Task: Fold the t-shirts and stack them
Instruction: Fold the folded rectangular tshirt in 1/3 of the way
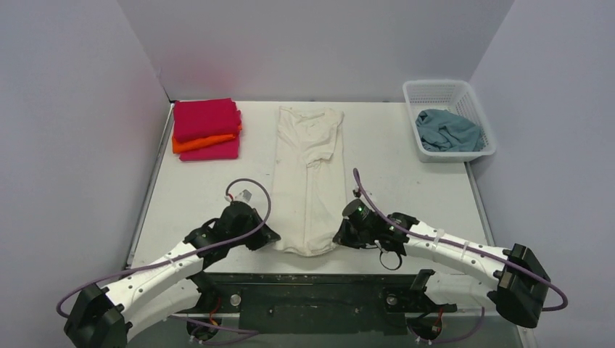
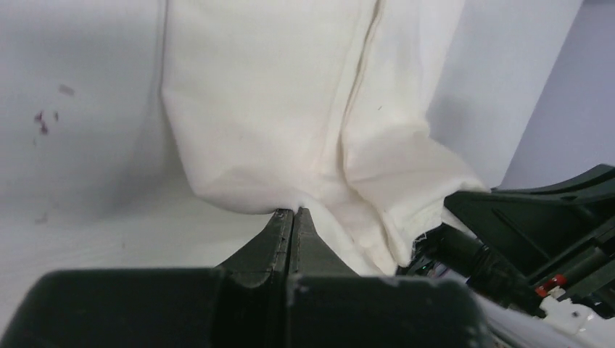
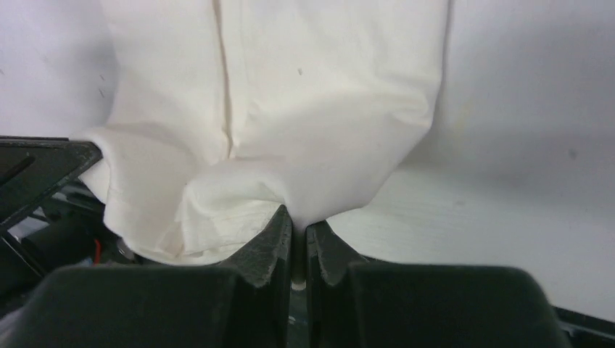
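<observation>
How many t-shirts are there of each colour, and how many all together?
Cream t-shirt: 1
Grey-blue t-shirt: 1, in the basket
Orange t-shirt: 1
Pink t-shirts: 2, it seems, one above the orange and one below
Total: 5

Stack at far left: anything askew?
Slightly. The orange tee pokes out to the left of the pink tee on top. The pink layer beneath sits shifted right, so the sides don't line up. No spill or damage visible.
</observation>
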